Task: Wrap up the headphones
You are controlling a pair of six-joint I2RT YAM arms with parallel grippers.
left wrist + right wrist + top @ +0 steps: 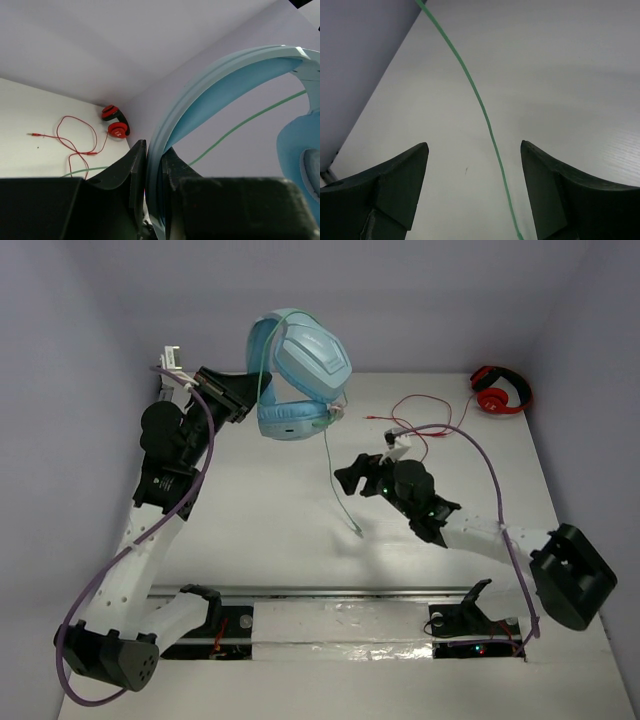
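The light blue headphones [300, 375] hang in the air at the back of the table. My left gripper [243, 392] is shut on their headband [156, 165], which sits pinched between the jaws in the left wrist view. Their thin green cable [336, 472] hangs from the cups down to the table, its end near the middle. My right gripper [345, 478] is open beside the hanging cable. In the right wrist view the cable [480, 105] runs between the open jaws of my right gripper [474, 150], touching neither.
Smaller red headphones [500, 392] lie at the back right corner with their red cable [425, 420] looped on the table toward the middle; they also show in the left wrist view [115, 122]. Purple walls close off the back and sides.
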